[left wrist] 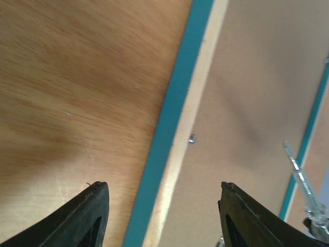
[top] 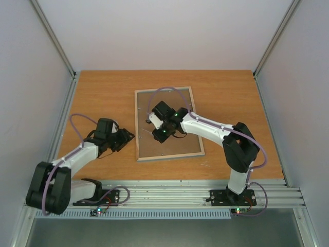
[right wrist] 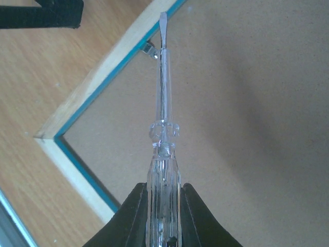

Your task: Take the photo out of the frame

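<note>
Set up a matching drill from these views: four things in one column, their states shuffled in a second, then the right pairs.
Column one:
1 left claw
2 right claw
3 frame
4 screwdriver

Column two:
A lies back up on the table
B open, at the frame's edge
C tip at a metal tab
D shut on a clear tool handle

Pairs: 1-B, 2-D, 3-A, 4-C.

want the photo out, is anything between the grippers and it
Yes. The frame lies face down, so the brown backing board covers the photo. A metal tab at the frame's inner edge seems to pin the board, beside the tip of the screwdriver in the right gripper.
</note>
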### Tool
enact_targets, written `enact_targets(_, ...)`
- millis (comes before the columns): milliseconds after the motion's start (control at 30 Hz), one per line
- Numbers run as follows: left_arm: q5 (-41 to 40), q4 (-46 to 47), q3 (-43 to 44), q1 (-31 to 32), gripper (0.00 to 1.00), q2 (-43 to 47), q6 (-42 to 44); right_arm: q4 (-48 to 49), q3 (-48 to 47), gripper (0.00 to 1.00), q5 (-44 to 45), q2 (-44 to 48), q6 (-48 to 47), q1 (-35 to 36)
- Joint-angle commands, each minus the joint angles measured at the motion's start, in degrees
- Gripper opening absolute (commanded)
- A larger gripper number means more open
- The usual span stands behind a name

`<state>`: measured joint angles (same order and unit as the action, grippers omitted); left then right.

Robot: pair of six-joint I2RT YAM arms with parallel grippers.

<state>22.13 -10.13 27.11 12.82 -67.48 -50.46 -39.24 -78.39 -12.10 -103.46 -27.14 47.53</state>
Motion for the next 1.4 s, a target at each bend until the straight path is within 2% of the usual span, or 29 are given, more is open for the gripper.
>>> enact_targets(0, 2.2, 0.7, 2.7, -0.3, 0.59, -6.8, 5.3, -2.6, -3.8, 0.01, 1.4, -3.3, -2.1, 0.2)
enact_targets(133, 5.2, 4.2, 3.2, -0.3, 0.57, -12.2, 5.5, -3.3, -6.4, 0.01, 1.6, -6.6, -2.9, 0.2)
enact_targets(300, 6.1, 5.8, 3.2, -0.3, 0.53, -14.9, 5.6, -4.1, -9.4, 0.01, 1.1, -10.7, -4.0, 0.2)
enact_targets(567, 6.8, 6.4, 3.4, -0.3, 0.34, -17.2, 6.4, -6.1, -12.4, 0.01, -0.9, -14.4, -4.5, 0.2)
enact_targets(767, 6.5, 6.7, 3.1, -0.3, 0.25, -18.1, 7.0, -7.7, -12.3, 0.01, -2.5, -14.9, -5.0, 0.2)
enact_targets(1367, 6.4, 7.8, 1.8, -0.3, 0.2, -19.3, 7.4, -13.9, -14.9, 0.01, -4.9, -18.0, -8.1, 2.0)
